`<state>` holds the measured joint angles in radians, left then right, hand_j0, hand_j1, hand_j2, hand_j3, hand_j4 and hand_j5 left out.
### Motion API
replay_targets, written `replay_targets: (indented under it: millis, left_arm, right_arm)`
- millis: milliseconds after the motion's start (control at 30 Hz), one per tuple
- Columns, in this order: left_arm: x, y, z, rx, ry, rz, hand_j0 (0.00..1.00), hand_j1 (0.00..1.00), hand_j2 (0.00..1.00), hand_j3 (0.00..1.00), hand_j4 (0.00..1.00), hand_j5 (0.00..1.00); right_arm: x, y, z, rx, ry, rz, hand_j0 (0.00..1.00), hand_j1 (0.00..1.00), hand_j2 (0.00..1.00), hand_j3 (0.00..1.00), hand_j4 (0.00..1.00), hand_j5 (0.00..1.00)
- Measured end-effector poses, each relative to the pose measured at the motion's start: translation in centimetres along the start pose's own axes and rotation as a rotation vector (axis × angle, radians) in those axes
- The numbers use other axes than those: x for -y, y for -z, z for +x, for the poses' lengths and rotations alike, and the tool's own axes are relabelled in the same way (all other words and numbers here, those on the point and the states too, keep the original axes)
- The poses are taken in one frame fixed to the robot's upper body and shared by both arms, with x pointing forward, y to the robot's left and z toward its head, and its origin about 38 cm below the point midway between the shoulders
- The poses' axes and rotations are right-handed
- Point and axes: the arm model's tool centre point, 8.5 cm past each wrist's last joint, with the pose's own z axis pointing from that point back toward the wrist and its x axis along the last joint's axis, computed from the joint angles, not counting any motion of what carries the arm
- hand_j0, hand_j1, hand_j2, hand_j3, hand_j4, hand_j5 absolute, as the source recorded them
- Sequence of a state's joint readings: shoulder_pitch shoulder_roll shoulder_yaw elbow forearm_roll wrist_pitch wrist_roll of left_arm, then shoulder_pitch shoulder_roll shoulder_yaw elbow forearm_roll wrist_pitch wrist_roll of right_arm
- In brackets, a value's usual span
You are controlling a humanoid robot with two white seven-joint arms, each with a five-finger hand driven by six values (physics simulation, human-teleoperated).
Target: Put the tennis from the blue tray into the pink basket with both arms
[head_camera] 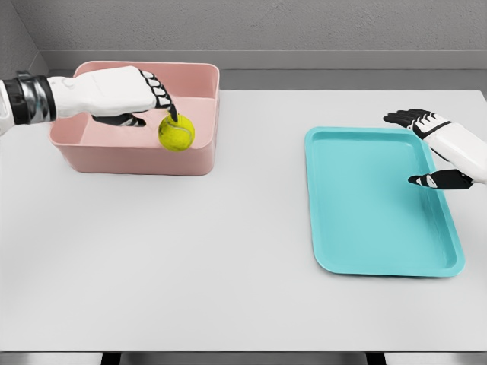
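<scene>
The yellow-green tennis ball (176,132) is in the air over the pink basket (129,160), near its right wall, just under the fingertips of my left hand (156,114). That hand reaches in from the left over the basket with its fingers stretched out and not wrapped around the ball; one fingertip touches or nearly touches the ball's top. The ball does not rest on the basket floor. My right hand (407,148) hovers open over the right edge of the blue tray (365,198), which holds nothing.
The basket stands at the back left of the white table (228,266), and the tray lies at the right. A grey wall runs behind the table's far edge.
</scene>
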<state>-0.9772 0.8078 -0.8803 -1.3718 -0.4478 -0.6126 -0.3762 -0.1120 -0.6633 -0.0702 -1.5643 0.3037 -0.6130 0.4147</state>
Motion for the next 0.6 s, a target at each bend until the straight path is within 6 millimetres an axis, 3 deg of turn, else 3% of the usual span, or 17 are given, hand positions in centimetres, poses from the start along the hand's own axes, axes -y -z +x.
replay_targets:
  millis: [67,133,333,600]
  left_arm:
    - [0.5,-0.7,-1.4,-0.044,-0.031,0.002,0.72,0.72,0.72,0.72,0.72,0.72]
    - [0.8,-1.3,-2.4,-0.076,-0.054,0.009,1.0,1.0,1.0,1.0,1.0,1.0]
    - [0.8,-3.3,-3.9,-0.123,-0.115,0.055,1.0,1.0,1.0,1.0,1.0,1.0]
    - [5.0,-6.6,-3.6,-0.146,-0.221,0.008,1.0,1.0,1.0,1.0,1.0,1.0]
  right_arm:
    - [0.0,0.0,0.0,0.0,0.0,0.0,1.0,1.0,1.0,1.0,1.0,1.0]
    - [0.0,0.0,0.0,0.001,-0.001,0.0,1.0,1.0,1.0,1.0,1.0,1.0]
    - [0.0,0.1,0.1,0.004,-0.002,-0.001,1.0,1.0,1.0,1.0,1.0,1.0]
    - [0.2,0.1,0.2,0.01,0.005,-0.009,1.0,1.0,1.0,1.0,1.0,1.0]
